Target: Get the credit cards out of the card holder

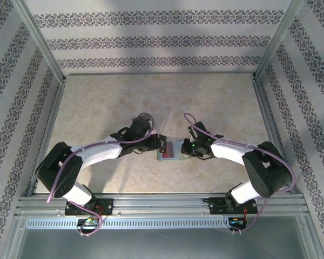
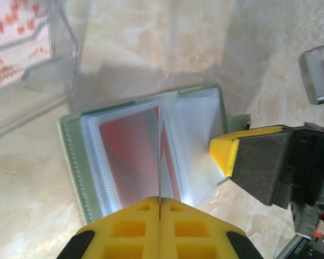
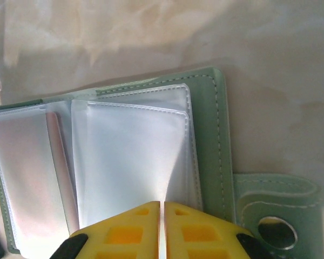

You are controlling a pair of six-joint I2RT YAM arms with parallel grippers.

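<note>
The card holder (image 1: 167, 155) lies open on the table between both arms, pale green with clear sleeves (image 3: 129, 162). A reddish credit card (image 2: 127, 156) sits inside a left sleeve. My left gripper (image 2: 160, 200) is shut on a thin dark credit card (image 1: 163, 143) that stands edge-on above the holder's fold. My right gripper (image 3: 162, 204) is nearly shut, pinching the near edge of the clear sleeve on the holder's right panel (image 2: 197, 140). One of its yellow fingertips (image 2: 225, 153) touches that panel's edge.
A clear plastic tray (image 2: 38, 65) with red contents stands just beyond the holder's left side. The holder's snap tab (image 3: 275, 216) sticks out to the right. Metal rails (image 1: 162, 204) edge the table, and patterned walls close it in.
</note>
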